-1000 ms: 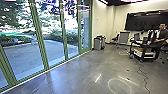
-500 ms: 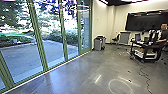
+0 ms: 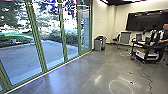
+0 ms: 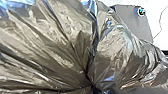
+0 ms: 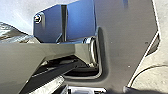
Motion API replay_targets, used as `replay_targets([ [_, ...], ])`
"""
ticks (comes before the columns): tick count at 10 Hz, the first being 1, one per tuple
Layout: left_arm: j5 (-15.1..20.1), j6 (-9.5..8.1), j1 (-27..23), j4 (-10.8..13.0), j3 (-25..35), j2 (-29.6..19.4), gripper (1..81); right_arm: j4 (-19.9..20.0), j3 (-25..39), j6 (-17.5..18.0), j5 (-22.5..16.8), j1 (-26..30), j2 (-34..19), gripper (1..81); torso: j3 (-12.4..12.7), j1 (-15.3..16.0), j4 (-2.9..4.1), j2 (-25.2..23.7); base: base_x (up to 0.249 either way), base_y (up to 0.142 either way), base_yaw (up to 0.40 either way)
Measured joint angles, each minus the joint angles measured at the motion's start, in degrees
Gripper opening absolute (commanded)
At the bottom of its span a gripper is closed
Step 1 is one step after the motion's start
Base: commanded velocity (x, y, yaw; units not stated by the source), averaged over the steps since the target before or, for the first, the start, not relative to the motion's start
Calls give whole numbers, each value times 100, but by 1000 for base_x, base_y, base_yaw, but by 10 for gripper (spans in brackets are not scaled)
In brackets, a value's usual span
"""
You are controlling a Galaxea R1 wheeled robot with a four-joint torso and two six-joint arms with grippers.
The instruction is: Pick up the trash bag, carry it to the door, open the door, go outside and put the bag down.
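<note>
Shiny crumpled folds of the trash bag [image 4: 62, 45] spread across the left wrist view and draw together at its lower middle, where my left gripper [image 4: 93, 87] is shut on the gathered bag. A piece of the bag [image 5: 12, 31] also appears in the right wrist view, beyond the robot's own parts. Whether my right gripper touches it, I cannot tell. In the head view, tall glass doors in green frames [image 3: 37, 37] line the left side, with paving outside behind the glass.
A grey bin [image 3: 98, 45] stands by the wall at the end of the glass. At the right, a person [image 3: 165, 33] is beside a black cart [image 3: 145, 58] carrying a laptop. Cables [image 3: 147, 77] run over the floor [image 3: 82, 72] near the cart.
The head view has shifted a little as the robot drives: the glass frames stand further left and the cart further right. Nothing in the room has clearly moved by itself.
</note>
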Motion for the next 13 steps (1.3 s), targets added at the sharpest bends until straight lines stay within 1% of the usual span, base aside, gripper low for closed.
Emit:
replay_targets([
  [2, 0, 0, 0, 0, 0, -2, 10, 0, 0, 0, 2, 0, 0, 811, 0, 0, 0, 0, 145, 0, 0],
  [7, -5, 0, -33, 0, -2, -9, 10, 2, -11, 0, 5, 4, -1, 811, 0, 2, 0, 0, 145, -67, 0],
  [13, 0, 0, -6, 0, -2, -11, 10, 0, -13, 0, 5, -5, 13, 811, 0, 0, 0, -2, 153, 0, 0],
])
